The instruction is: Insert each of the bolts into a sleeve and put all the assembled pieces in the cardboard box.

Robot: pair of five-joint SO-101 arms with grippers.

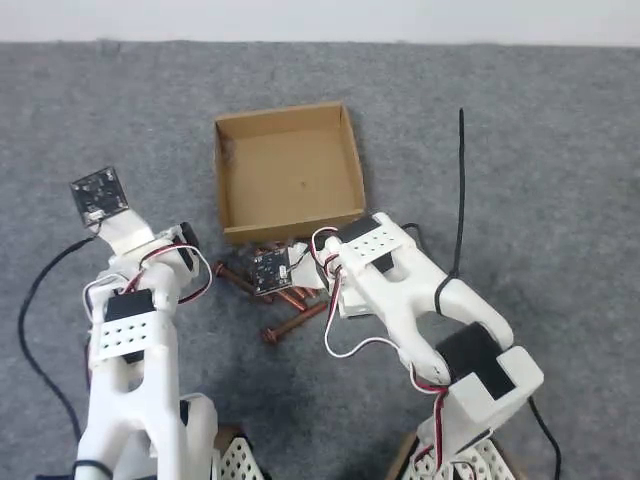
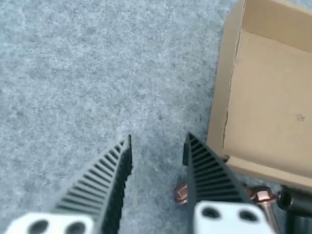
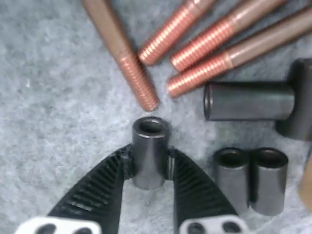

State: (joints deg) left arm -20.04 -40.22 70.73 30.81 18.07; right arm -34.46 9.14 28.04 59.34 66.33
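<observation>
My right gripper point(image 3: 149, 163) is shut on a dark sleeve point(image 3: 149, 151) that rests on the carpet, one finger on each side. Several copper bolts point(image 3: 127, 58) lie just beyond it with their threaded ends toward the sleeve. Four more sleeves lie beside it: two touching in a T shape and a pair together point(image 3: 249, 179). In the high view the bolts point(image 1: 295, 320) lie in front of the cardboard box point(image 1: 290, 170), with the right arm over them. My left gripper point(image 2: 158, 146) is open over bare carpet beside the box wall point(image 2: 222, 97), holding nothing.
Grey carpet covers the table. A bolt head point(image 2: 181, 193) shows close to one left finger. A black cable point(image 1: 460, 190) runs over the carpet right of the box. The inside of the box point(image 2: 273, 97) holds nothing. Carpet to the far left and far right is free.
</observation>
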